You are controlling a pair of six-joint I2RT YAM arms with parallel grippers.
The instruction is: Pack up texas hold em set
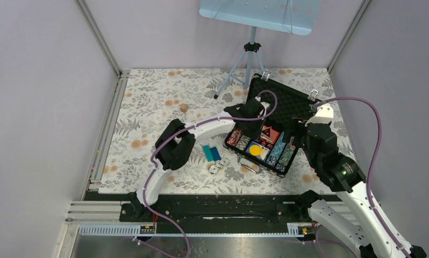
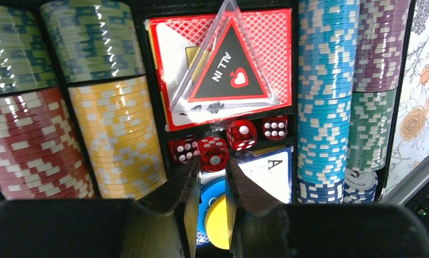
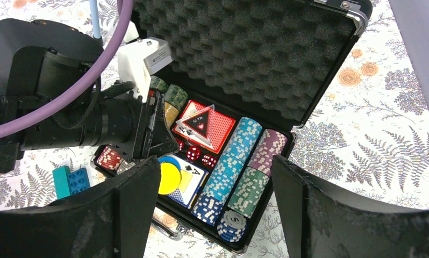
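I log the following from my feed.

- Tabletop (image 1: 148,97): floral cover.
- Texas hold em set (image 1: 287,102): black case, lid up and foam lining showing, right of centre on the tabletop.
- Right gripper (image 3: 216,161): above the case's right side, jaws wide apart, holding nothing.
- Left gripper (image 2: 212,167): down inside the tray, jaws pinched on one red die (image 2: 216,156).
- Chip rows (image 2: 325,80): filling the side slots.
- Remaining dice (image 2: 242,134): in the centre slot, just beside the held die.
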